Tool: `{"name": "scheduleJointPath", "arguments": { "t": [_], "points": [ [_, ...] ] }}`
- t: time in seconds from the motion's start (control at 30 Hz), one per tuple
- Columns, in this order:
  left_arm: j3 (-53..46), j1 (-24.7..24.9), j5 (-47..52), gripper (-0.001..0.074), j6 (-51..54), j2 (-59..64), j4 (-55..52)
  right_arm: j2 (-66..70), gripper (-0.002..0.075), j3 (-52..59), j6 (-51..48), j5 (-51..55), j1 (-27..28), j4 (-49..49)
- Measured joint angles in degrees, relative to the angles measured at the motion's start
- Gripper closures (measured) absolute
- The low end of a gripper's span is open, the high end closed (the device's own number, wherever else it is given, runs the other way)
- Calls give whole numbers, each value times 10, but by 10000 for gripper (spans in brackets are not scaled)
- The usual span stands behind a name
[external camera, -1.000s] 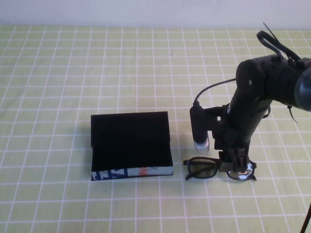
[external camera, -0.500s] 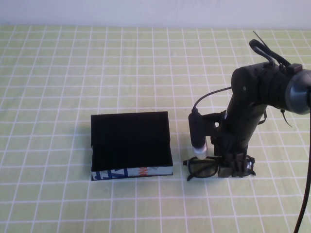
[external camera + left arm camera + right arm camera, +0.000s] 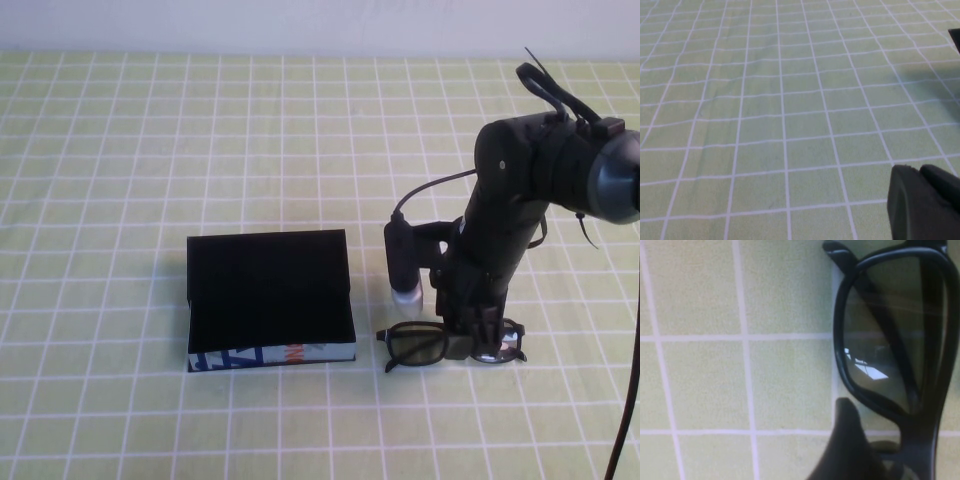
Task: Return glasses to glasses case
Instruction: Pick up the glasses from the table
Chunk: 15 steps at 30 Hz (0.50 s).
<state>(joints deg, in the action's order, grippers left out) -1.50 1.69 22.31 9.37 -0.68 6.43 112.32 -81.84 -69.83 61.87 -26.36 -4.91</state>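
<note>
The glasses (image 3: 415,348), black and thick-rimmed, lie on the green checked cloth just right of the glasses case (image 3: 268,290). The case is a black box with a blue-white patterned front edge. My right gripper (image 3: 478,340) is down on the glasses at the bridge, beside their right lens, and is open, just starting to close on the frame. In the right wrist view one lens of the glasses (image 3: 890,340) takes up the right part of the picture, and one dark finger (image 3: 847,440) presses against the frame by the bridge. My left gripper (image 3: 927,202) shows only in its own wrist view, shut and empty over bare cloth.
The green cloth with a white grid (image 3: 150,150) covers the whole table. A black cylindrical camera with a white tip (image 3: 405,265) hangs from the right arm between the case and the gripper. A dark corner (image 3: 956,37) shows at the edge of the left wrist view.
My right gripper has come down onto the glasses and its fingers are just starting to close at the bridge. The glasses and case have stayed in place.
</note>
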Motion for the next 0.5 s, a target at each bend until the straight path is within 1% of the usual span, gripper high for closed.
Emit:
{"name": "scheduleJointPath", "arguments": {
  "t": [0.2, 0.5],
  "points": [
    [0, 0, 0, 737, 0, 0, 0, 0, 325, 0, 0, 0, 0, 13],
    [0, 0, 0, 737, 0, 0, 0, 17, 325, 0, 1, -4, 0, 15]
  ]
}}
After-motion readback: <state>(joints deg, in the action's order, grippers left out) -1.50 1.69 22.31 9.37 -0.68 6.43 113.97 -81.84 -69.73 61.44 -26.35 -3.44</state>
